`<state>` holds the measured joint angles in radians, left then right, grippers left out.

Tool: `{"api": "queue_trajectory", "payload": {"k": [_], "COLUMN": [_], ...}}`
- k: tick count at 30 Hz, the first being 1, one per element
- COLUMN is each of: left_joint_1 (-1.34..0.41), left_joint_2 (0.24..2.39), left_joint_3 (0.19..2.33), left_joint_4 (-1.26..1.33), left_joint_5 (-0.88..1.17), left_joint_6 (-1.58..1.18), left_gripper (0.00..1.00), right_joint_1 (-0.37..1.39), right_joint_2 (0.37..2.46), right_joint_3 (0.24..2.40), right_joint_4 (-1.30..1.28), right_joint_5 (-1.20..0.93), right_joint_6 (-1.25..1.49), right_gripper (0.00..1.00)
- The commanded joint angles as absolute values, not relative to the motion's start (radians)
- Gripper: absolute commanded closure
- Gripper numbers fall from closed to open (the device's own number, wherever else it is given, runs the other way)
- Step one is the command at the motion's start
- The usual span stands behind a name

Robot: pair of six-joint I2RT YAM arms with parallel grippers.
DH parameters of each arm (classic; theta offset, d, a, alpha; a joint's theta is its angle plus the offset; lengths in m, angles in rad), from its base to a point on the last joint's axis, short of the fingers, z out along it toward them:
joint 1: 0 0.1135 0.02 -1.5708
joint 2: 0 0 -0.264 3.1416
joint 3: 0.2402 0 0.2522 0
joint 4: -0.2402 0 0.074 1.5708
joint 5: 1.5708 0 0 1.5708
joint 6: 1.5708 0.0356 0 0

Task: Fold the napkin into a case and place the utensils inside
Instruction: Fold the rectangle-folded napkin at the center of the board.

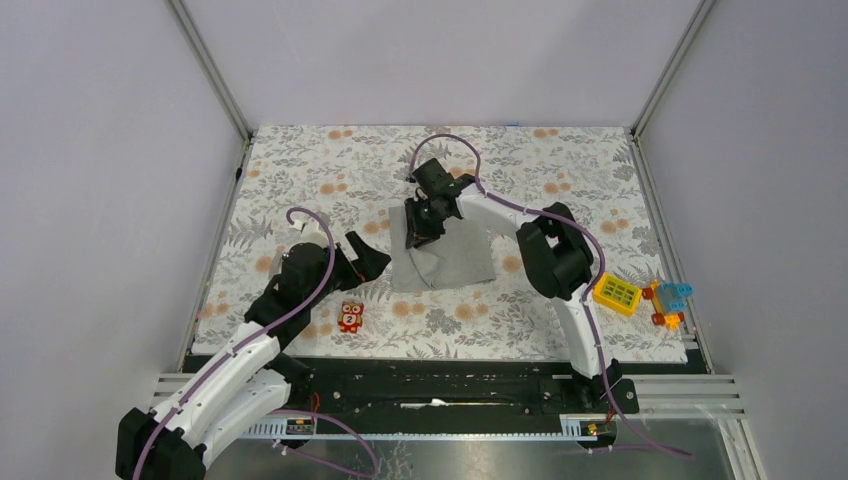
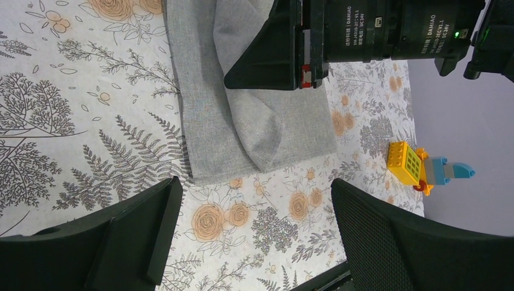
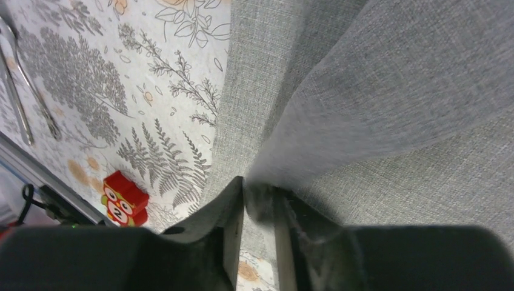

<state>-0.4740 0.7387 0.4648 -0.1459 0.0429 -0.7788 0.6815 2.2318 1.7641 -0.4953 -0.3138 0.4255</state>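
While my right gripper [image 3: 257, 188] pinches a raised fold of the napkin [image 3: 394, 91], the fold's edge climbs away from the jaws. Utensils [image 3: 51, 126] lie well left of them, near the rim of the cover [image 3: 91, 73]. My left gripper [image 2: 254, 185] stands wide open over bare cover, with the napkin edge just ahead.

- The utensils [image 3: 21, 91], by the near edge of the surface, are two thin silver shafts cut off by the right wrist picture's left side. Which one is the spoon cannot be told.
- The napkin [image 3: 388, 91] has a raised fold that runs out of that picture at the top and right, blurred close to the lens.
- The right gripper [image 3: 257, 194] has its fingertips sunk in the fold's shadow; from above, it hides part of the napkin's far edge.
- The red toy figure [image 1: 349, 316] has a face that can be read from above.
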Motion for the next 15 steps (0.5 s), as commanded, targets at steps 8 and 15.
{"api": "queue_trajectory", "payload": {"k": [8,15], "left_joint_1": [-0.469,-0.469], "left_joint_2": [0.773,0.820], "left_joint_3": [0.481,0.476], "left_joint_4": [-0.085,-0.044], "left_joint_5": [0.032,0.047], "left_joint_6": [-0.768,-0.773], "left_gripper": [0.01,0.01], "right_joint_1": [0.659,0.510], "right_joint_2": [2.040,1.949], "right_joint_3": [1.719,1.487], "right_joint_4": [-0.493,-0.217], "right_joint_5": [-0.256,-0.409], "right_joint_6": [0.445,0.534], "right_gripper": [0.18,0.13]}}
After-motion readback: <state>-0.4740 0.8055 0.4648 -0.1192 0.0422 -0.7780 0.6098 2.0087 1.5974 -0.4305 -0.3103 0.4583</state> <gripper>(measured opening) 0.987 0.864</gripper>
